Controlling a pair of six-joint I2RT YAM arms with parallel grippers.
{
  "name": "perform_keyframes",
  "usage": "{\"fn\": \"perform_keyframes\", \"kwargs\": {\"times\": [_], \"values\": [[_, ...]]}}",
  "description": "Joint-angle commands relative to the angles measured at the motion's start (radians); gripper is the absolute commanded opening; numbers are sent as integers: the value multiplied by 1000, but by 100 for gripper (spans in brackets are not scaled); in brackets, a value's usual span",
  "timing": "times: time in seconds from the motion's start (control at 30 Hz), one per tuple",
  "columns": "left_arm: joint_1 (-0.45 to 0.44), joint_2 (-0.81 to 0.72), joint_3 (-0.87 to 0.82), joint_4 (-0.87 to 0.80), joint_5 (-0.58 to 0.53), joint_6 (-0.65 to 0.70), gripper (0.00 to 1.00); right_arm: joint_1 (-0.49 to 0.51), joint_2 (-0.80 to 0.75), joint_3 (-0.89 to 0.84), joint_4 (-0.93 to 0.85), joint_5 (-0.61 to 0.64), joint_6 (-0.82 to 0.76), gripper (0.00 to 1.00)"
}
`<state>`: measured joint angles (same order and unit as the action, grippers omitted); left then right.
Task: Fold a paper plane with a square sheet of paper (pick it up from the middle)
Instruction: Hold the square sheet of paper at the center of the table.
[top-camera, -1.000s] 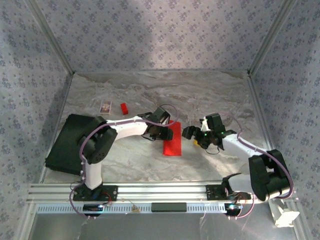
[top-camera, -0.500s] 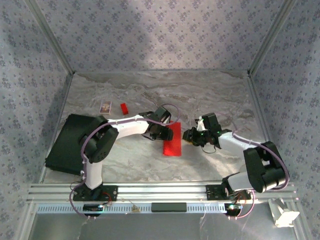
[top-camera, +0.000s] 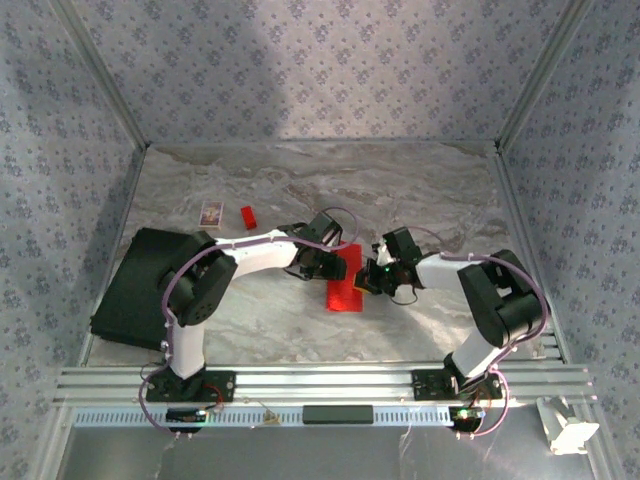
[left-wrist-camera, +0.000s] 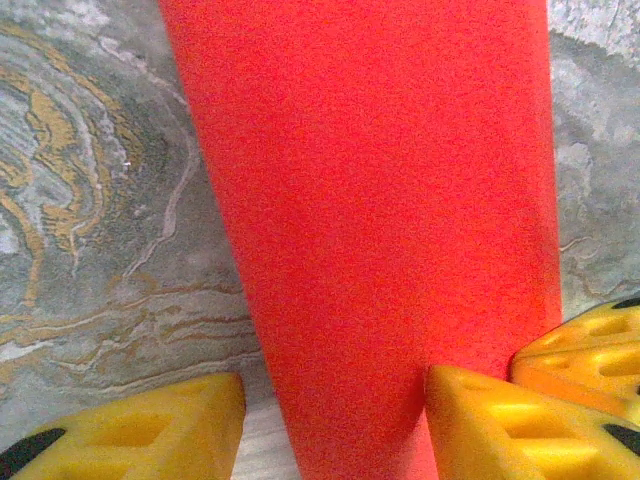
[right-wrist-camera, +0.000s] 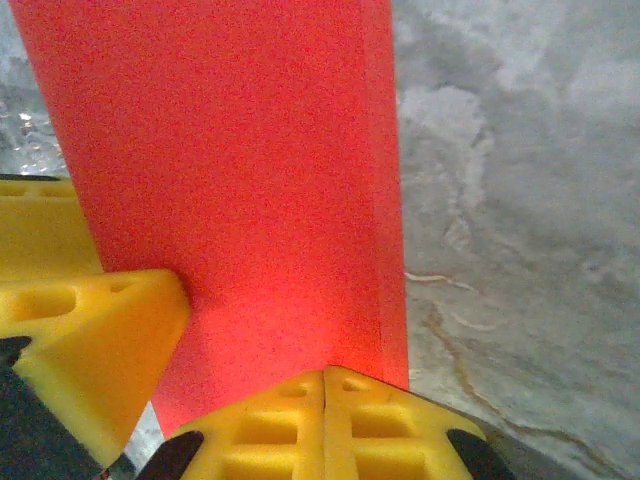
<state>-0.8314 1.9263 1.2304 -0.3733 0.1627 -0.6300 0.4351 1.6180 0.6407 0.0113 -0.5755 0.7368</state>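
The red sheet of paper (top-camera: 345, 293) lies flat at the table's middle, folded into a long narrow strip that tapers a little toward one end. My left gripper (top-camera: 333, 266) stands open over its far left part. In the left wrist view the paper (left-wrist-camera: 370, 200) runs between the jaws of that gripper (left-wrist-camera: 335, 405), one finger on bare table and the other on the paper. My right gripper (top-camera: 370, 281) is shut, its joined tips (right-wrist-camera: 325, 375) resting on the paper (right-wrist-camera: 230, 150) near its right edge. Whether any paper is pinched between them I cannot tell.
A small red block (top-camera: 247, 216) and a patterned card (top-camera: 210, 212) lie at the back left. A black pad (top-camera: 145, 285) covers the left side. Patterned walls enclose the marble table (top-camera: 430, 190), and an aluminium rail (top-camera: 320, 382) runs along the front.
My right gripper has moved left to the paper's right edge and gone from open to shut. The left gripper and the paper have stayed where they were.
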Motion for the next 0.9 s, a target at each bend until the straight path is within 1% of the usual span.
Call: {"fn": "perform_keyframes", "kwargs": {"times": [0.0, 0.07, 0.17, 0.27, 0.33, 0.43, 0.6, 0.7, 0.87], "values": [[-14, 24, -23, 53, -3, -31, 54, 0, 41, 25, -114, 46, -91, 5], [-15, -1, -38, 66, -5, -53, 57, -6, 51, 29, -152, 39, -132, 5], [-14, -56, -71, 101, -5, -85, 62, -12, 49, 24, -160, -6, -178, 5], [-10, -122, -123, 154, -4, -118, 66, -2, 41, 17, -148, -87, -204, 5], [4, -152, -165, 210, 29, -146, 68, 1, 37, 9, -144, -97, -211, 5], [21, -156, -203, 277, 93, -183, 67, -6, 45, 4, -142, -106, -217, 6], [24, -140, -227, 321, 122, -223, 64, -10, 41, 3, -139, -83, -196, 6], [24, -131, -238, 329, 109, -243, 61, -11, 39, -10, -120, -75, -164, 7], [23, -125, -255, 339, 101, -254, 59, -13, 29, -44, -70, -66, -116, 7]]}}
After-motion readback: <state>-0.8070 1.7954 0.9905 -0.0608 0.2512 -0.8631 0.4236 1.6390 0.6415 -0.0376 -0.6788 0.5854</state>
